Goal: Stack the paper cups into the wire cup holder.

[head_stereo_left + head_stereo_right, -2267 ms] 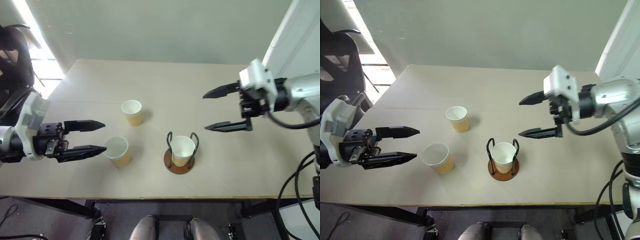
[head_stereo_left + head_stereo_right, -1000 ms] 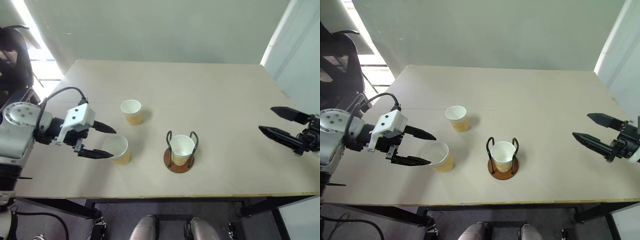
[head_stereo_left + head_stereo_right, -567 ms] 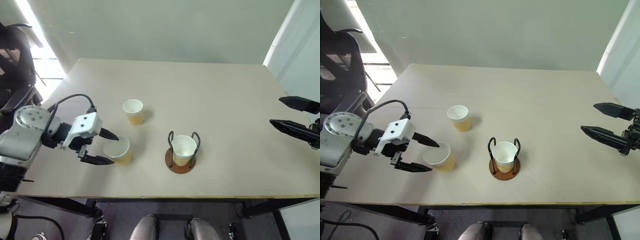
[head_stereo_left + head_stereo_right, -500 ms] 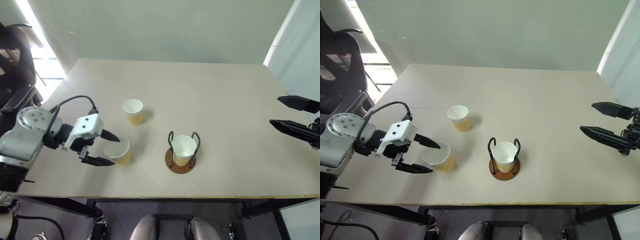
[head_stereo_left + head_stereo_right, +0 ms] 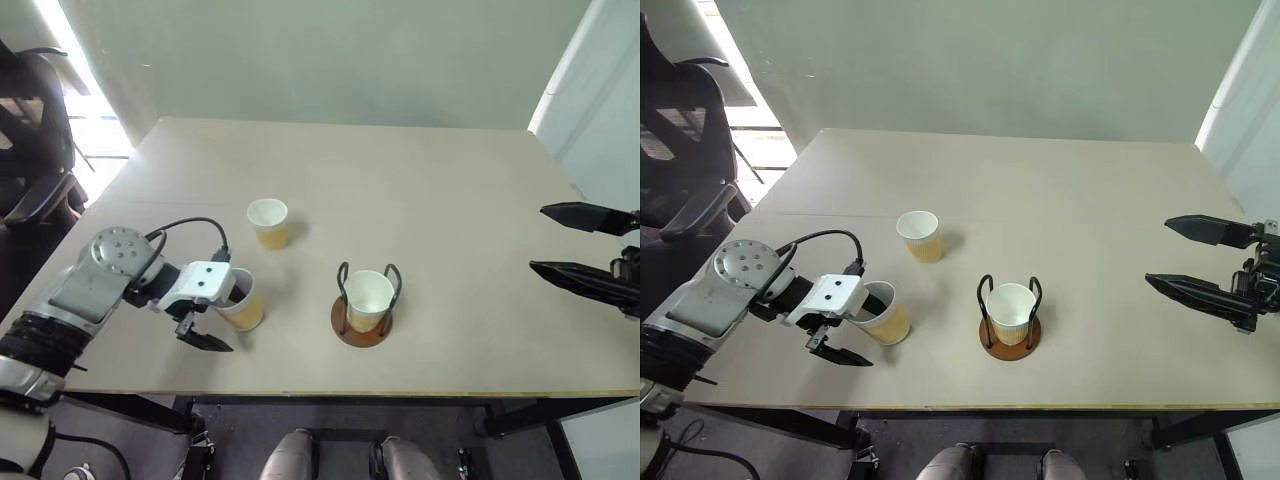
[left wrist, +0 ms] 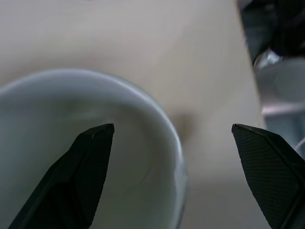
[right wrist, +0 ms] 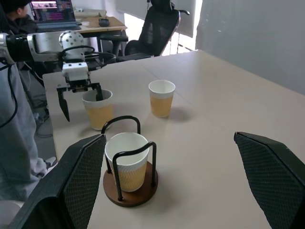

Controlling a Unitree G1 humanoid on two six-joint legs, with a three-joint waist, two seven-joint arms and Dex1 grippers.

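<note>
Left gripper (image 5: 222,317) is spread wide over the nearest paper cup (image 5: 243,302), lower left of the head view — one finger dipped inside the rim, the other outside toward the table edge. A 2nd cup (image 5: 267,221) stands above it, apart. A 3rd (image 5: 367,298) sits in the wire cup holder (image 5: 361,322), centre frame. Right gripper (image 5: 1200,262) hangs wide open at the right edge, holding nothing. Beige table (image 5: 400,190), pale wall behind — black office chair (image 5: 680,120) far left, and a person at a laptop (image 7: 50,10) in the right wrist view.

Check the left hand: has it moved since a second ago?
Yes. The left hand has dropped toward the near cup and now straddles its wall, one finger inside the cup and one outside on the table's near side, open.
</note>
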